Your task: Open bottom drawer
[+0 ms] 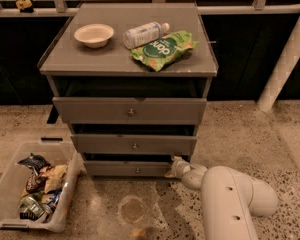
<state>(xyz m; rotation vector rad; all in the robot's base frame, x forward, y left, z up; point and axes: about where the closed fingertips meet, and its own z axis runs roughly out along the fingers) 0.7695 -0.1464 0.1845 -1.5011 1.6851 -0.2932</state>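
The grey cabinet (127, 64) has three drawers. The bottom drawer (110, 169) is the slimmest front, lowest near the floor, with a small round knob (137, 171) at its centre. It looks pushed in. My gripper (173, 167) is at the right end of the bottom drawer front, low near the floor, on the end of my white arm (230, 199). It sits right of the knob, not on it.
On the cabinet top lie a white bowl (93, 34), a plastic bottle (145, 34) and a green chip bag (162, 49). A clear bin (5, 194) of snack packs stands on the floor at the left. A white post (285, 64) rises at the right.
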